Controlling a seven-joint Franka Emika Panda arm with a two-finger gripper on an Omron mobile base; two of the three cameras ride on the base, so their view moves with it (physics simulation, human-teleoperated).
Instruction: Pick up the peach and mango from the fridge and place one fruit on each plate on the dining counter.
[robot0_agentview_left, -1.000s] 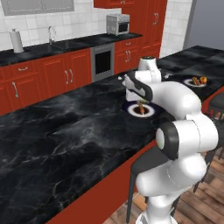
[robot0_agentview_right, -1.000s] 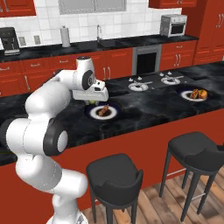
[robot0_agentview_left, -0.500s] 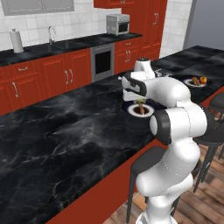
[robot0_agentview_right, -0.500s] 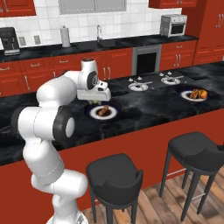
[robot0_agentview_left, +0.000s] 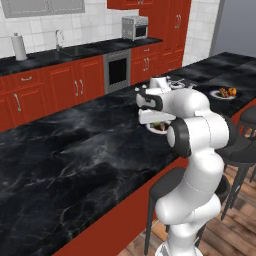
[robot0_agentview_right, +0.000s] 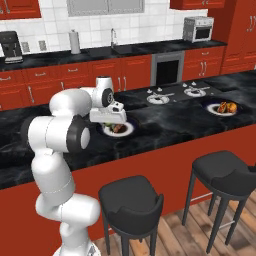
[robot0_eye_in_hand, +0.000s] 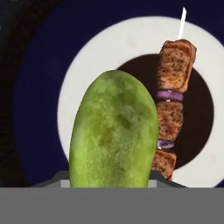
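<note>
Mango (robot0_eye_in_hand: 114, 131) fills the lower middle of the hand view, long axis running 6 to 12 o'clock, with the gripper (robot0_agentview_right: 113, 121) pinched on it from both sides. Below it lies a plate (robot0_eye_in_hand: 87, 70) carrying a kebab skewer (robot0_eye_in_hand: 173, 105); the skewer sits at about 3 o'clock of the fruit, its stick pointing to 12.

From the right base view the hand hangs low over that plate (robot0_agentview_right: 128, 131) on the counter (robot0_agentview_right: 165, 117). A second plate (robot0_agentview_right: 222, 108), already holding orange-red food, lies at 3 o'clock, well apart.

Step in hand, as I judge it: setting the mango down on the near plate.

To do it well:
- Lower straight down onto the bare white part at 9 o'clock of the skewer, not onto the meat.
- Part the fingers only once the fruit bears on the plate; an oval fruit may roll.
- Lift away vertically so the tips do not drag it off the rim.
</note>
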